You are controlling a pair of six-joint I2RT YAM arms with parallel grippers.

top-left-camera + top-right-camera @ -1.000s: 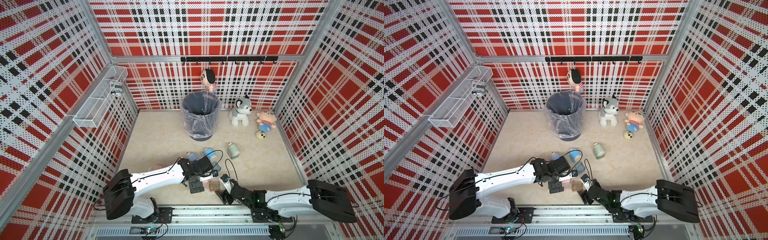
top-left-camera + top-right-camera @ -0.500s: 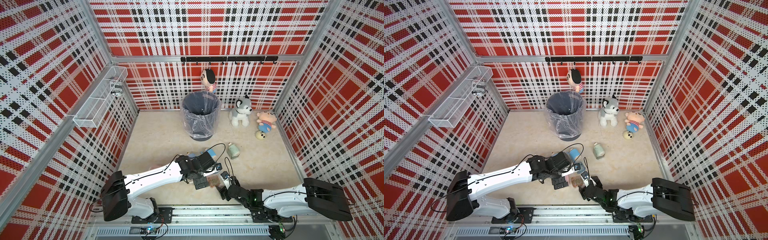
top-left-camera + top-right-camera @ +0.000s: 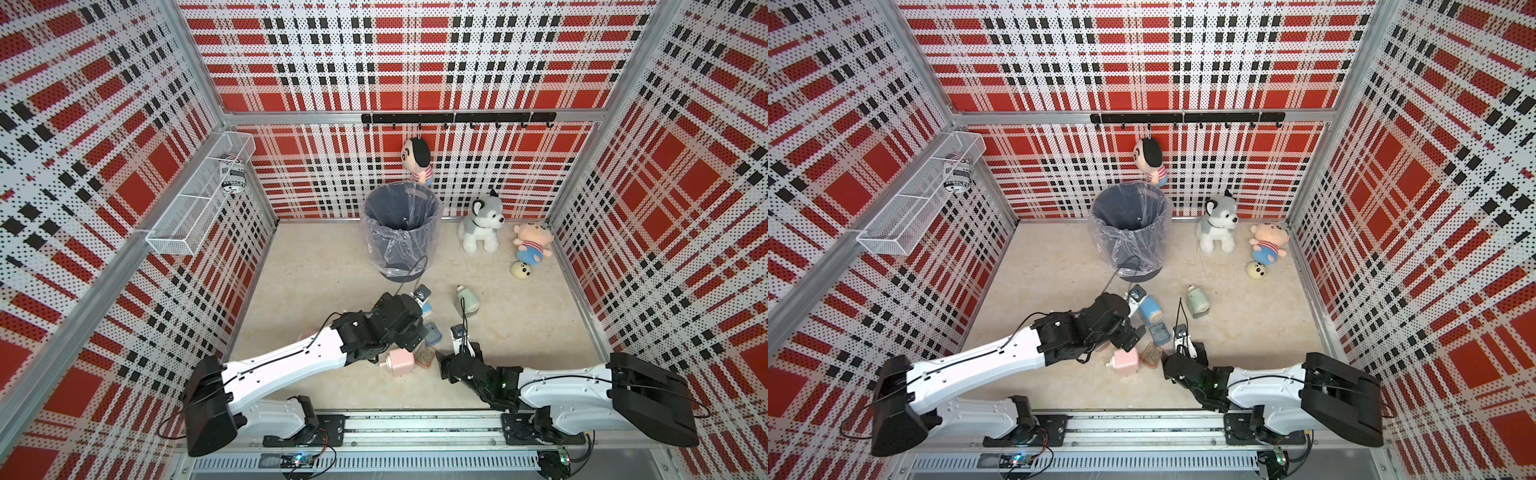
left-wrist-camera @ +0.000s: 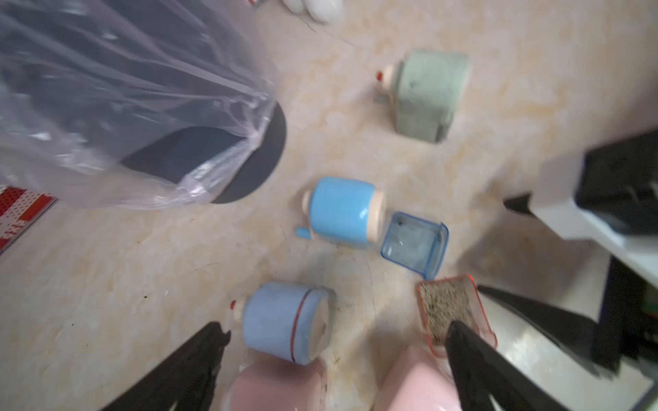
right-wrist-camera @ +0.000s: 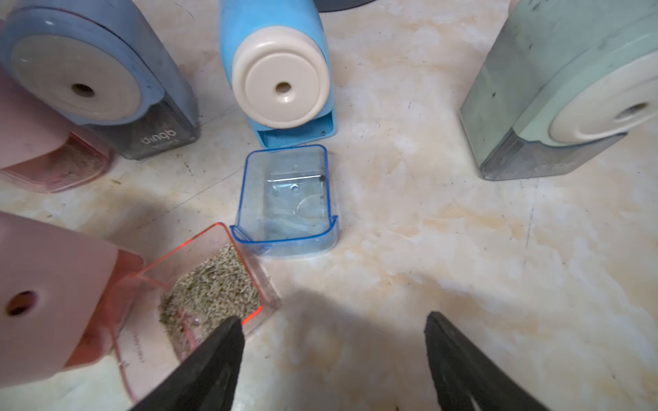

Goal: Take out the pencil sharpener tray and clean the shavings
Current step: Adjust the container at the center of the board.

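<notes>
left gripper (image 4: 334,325) released, empty. right gripper (image 5: 331,320) released too, one side crowding full pink tray (image 5: 249,263); a nudge could tip shavings (image 5: 213,284) onto bench (image 5: 427,231).

both top views: mounted high at front of cell, tilted down toward back wall (image 3: 457,83); far; whole floor (image 3: 532,324) plus base rail (image 3: 415,430) in frame. near-identical coverage, slight sideways shift; bin (image 3: 399,253) mid-frame. left wrist view: close, looks down past left gripper fingers (image 4: 192,366); blurred. right wrist view: closer, low, past right gripper fingers (image 5: 217,359); sharp. wrist views share blue tray (image 5: 286,199), red tray (image 5: 192,249), blue sharpener (image 4: 341,213).
</notes>
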